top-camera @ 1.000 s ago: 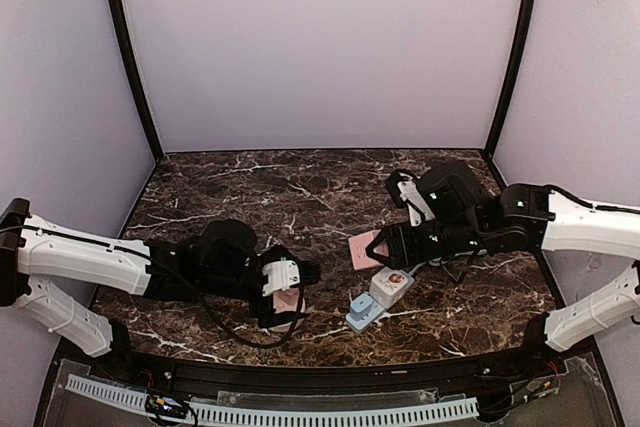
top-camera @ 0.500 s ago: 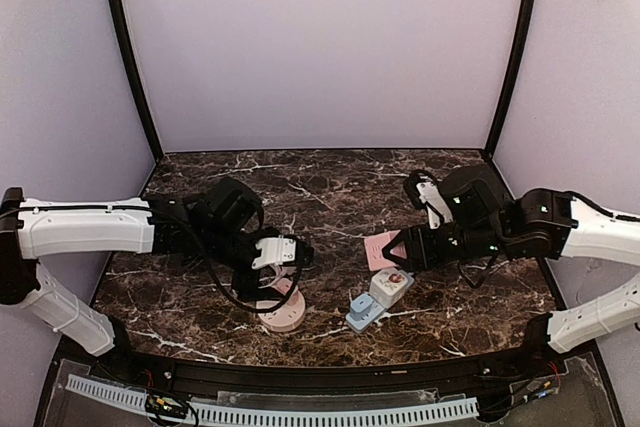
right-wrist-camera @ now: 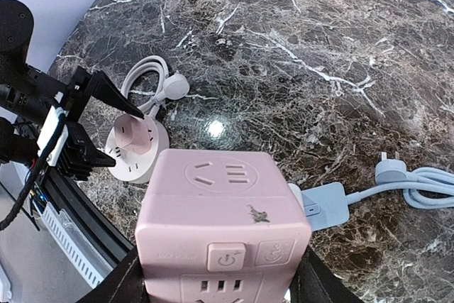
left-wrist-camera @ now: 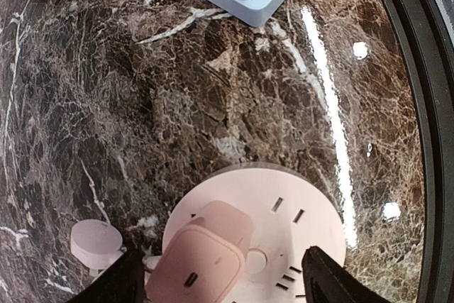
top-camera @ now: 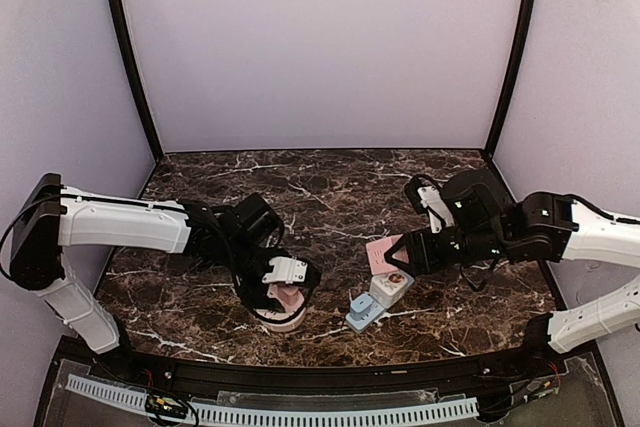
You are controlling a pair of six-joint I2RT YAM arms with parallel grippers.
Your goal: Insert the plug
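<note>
Plug [left-wrist-camera: 202, 257], a pink block with rounded corners, sat on top of the round pink socket [left-wrist-camera: 284, 218] near the front edge of the desk [top-camera: 330, 197], covering the socket's left part in the left wrist view and leaving several slots bare on the other side. Whether its pins were fully home could not be told. The left claw [left-wrist-camera: 221, 274] hung directly over it with its fingers spread wide, one on each side of the plug, gripping nothing. A small round cable end [left-wrist-camera: 92, 240] lay on the marble just beside the socket, and the right wrist view showed a loop of white cable [right-wrist-camera: 152, 76] beyond it. To the right, apart from the socket, a pale blue power strip [top-camera: 365, 315] lay flat on the desk with a white adapter [top-camera: 392, 285] standing on it. Just above that strip the right claw [right-wrist-camera: 213, 285] was clamped on a pink cube socket [right-wrist-camera: 223, 204], held off the desk with one outlet face and a power button turned toward the wrist camera.
</note>
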